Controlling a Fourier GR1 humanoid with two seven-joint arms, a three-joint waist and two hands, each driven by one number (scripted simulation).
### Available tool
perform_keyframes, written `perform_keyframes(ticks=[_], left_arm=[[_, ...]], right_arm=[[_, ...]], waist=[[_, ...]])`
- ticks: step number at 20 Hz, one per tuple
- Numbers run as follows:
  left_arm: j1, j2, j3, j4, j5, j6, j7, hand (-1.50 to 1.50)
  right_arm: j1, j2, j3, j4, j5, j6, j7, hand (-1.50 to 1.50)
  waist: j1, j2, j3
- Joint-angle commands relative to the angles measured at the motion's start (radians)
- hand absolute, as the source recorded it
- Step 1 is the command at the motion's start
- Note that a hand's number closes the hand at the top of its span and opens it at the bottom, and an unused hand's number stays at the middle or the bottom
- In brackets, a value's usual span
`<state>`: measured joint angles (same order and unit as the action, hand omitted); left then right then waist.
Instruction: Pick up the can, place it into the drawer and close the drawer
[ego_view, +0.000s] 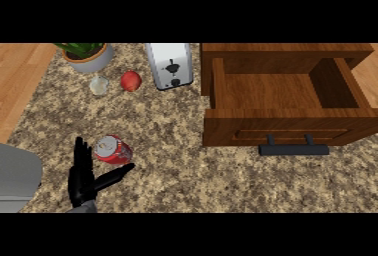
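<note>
Red can (112, 149) stands on the speckled worktop (184, 170), well left of the wooden drawer (284, 90), which is pulled open with its black handle (293, 149) toward me. My left hand (80, 181) is spread wide just beside the can, fingers straight along its left side and thumb stretched out below it. I cannot tell whether they touch.

Speckled stone counter (184, 170), wood planks (18, 85) along its left side
</note>
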<state>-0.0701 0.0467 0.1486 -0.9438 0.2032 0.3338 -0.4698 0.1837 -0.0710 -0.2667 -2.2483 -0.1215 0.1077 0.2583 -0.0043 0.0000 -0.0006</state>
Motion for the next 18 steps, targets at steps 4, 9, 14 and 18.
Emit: perform_keyframes(ticks=[4, 9, 14, 18], left_arm=[[-0.105, 0.033, 0.041, 0.139, 0.016, -0.038, -0.058, -1.50], [-0.191, 0.036, 0.013, 0.202, 0.000, -0.079, -0.045, -1.50], [-0.284, 0.052, 0.053, 0.406, 0.020, -0.190, -0.157, 1.50], [-0.277, 0.035, 0.035, 0.358, 0.027, -0.209, -0.141, 1.50]], right_arm=[[-0.059, -0.026, -0.053, 0.073, -0.048, 0.027, -0.011, -1.50], [-0.014, -0.040, -0.093, 0.038, -0.072, 0.053, -0.018, -1.50], [-0.118, -0.050, -0.049, 0.002, -0.019, -0.018, 0.109, -1.50], [-0.066, -0.043, -0.088, 0.014, -0.054, 0.022, 0.050, -1.50]], waist=[[0.000, 0.000, 0.000], [-0.004, 0.000, 0.001], [-0.005, 0.002, 0.000], [-0.002, 0.000, 0.000]])
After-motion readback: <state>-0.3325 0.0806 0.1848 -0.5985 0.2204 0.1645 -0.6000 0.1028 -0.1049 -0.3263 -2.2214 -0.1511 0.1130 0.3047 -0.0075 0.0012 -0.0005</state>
